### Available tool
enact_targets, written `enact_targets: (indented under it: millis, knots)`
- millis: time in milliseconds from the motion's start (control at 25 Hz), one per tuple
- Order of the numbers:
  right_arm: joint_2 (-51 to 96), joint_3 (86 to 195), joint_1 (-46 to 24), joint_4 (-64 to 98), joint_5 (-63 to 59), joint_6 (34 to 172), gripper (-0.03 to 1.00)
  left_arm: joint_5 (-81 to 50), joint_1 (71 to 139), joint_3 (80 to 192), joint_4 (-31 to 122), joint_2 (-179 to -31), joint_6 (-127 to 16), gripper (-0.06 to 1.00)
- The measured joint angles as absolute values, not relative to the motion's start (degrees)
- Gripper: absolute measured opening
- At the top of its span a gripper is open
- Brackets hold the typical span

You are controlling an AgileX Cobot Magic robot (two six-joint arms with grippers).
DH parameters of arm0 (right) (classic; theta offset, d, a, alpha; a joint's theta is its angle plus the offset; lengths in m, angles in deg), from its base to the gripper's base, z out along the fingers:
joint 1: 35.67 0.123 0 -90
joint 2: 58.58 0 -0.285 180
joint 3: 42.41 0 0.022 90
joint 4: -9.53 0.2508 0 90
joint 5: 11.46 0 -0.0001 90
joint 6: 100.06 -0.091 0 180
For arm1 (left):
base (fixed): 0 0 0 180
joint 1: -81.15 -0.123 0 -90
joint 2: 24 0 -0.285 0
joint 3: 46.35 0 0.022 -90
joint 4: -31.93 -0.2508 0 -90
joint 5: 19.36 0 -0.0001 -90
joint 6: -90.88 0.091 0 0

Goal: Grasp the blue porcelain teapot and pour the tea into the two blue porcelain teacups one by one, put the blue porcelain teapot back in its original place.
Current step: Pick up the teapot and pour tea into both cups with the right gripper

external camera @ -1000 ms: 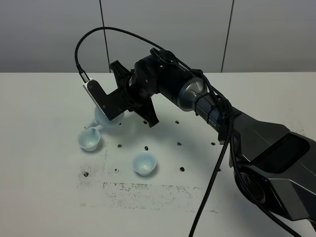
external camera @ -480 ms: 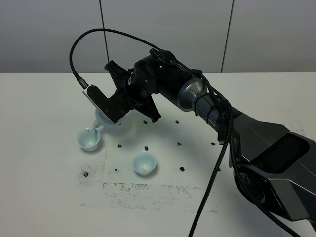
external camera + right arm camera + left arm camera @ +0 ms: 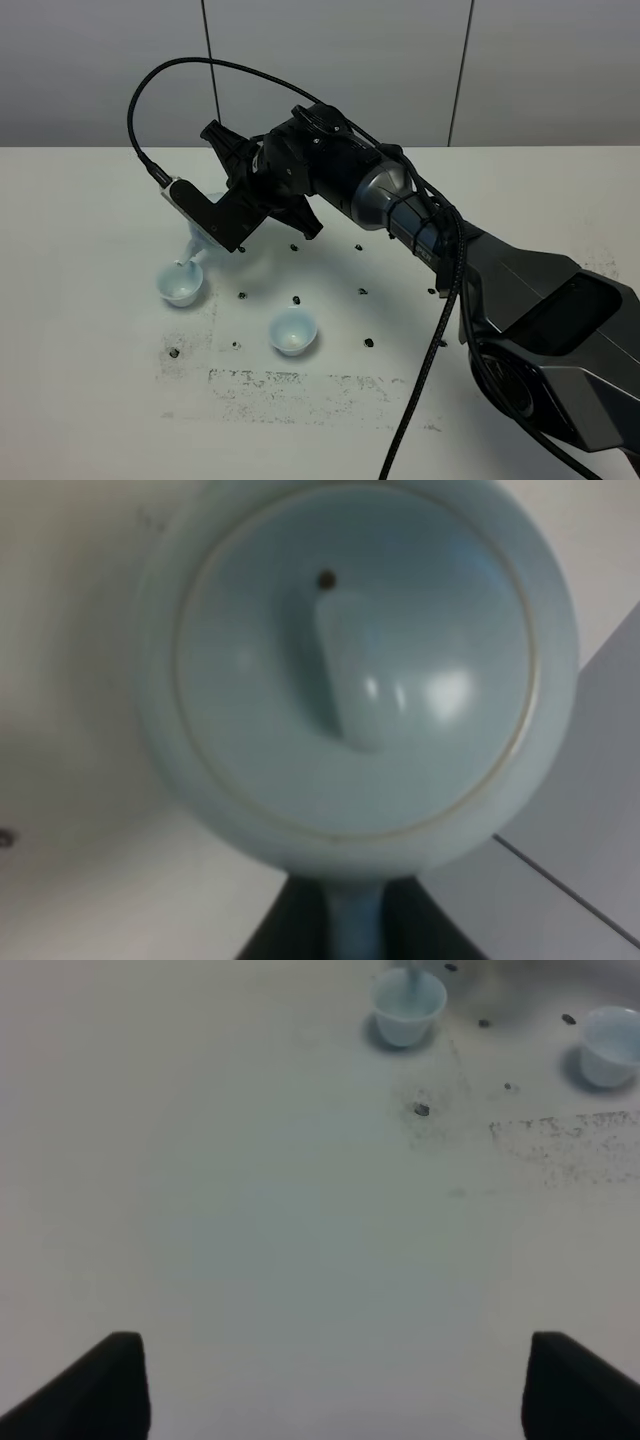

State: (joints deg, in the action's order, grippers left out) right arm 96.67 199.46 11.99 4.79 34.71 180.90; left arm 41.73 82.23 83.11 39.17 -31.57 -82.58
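My right gripper reaches across to the left and is shut on the loop handle of the blue porcelain teapot. The teapot is held tilted in the air, mostly hidden behind the wrist. Its spout points down over the left teacup. The right wrist view is filled by the teapot's domed lid and knob. The second teacup stands on the table to the front right. Both cups show in the left wrist view, one and the other. My left gripper is open and empty, well away from them.
The white table carries several small dark marks around the cups and a scuffed speckled patch near the front. A black cable loops above the right wrist. The right arm's body spans the table's right side.
My right wrist has rotated further and shifted a little left, tipping the teapot more steeply with its spout over the left teacup. The cups have not moved.
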Motion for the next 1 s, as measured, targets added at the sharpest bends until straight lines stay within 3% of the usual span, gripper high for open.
enact_targets:
  millis: [1000]
  knots:
    - [96.7, 199.5, 14.2, -4.7, 34.6, 181.0, 0.04, 41.7, 82.2, 83.1, 39.2, -31.6, -82.6, 0.76]
